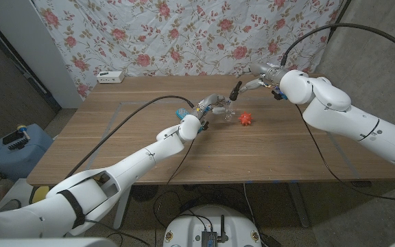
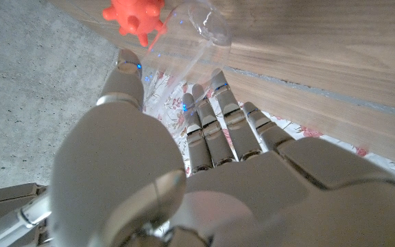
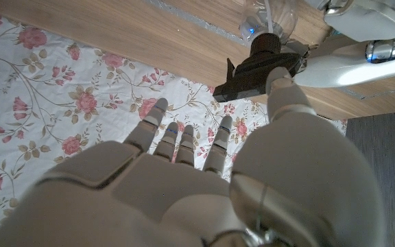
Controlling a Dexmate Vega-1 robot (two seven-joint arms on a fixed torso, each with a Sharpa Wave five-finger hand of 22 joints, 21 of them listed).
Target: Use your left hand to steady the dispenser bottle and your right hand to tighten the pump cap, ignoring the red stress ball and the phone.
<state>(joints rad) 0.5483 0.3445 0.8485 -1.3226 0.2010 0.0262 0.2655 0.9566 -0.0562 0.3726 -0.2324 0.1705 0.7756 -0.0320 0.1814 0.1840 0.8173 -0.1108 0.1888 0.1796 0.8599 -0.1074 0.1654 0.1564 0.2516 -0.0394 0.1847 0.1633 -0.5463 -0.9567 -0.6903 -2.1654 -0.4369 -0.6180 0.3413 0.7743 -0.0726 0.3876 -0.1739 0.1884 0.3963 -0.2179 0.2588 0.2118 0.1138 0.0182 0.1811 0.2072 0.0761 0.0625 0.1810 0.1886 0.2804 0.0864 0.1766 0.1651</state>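
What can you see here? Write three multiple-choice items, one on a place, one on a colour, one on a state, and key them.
1. Where is the red stress ball?
A. On the table beside the dispenser bottle
B. In the left hand
C. On the floor

2. What colour is the pump cap?
A. White
B. Black
C. Red

3. How are the right hand's fingers?
A. Curled into a fist
B. Wrapped round the ball
C. Straight and spread apart

Key: 1 A, the head view shows the ball on the wood next to the clear bottle. 2 B, the cap is dark in the right wrist view. 3 C, that view shows the fingers extended with gaps between them.
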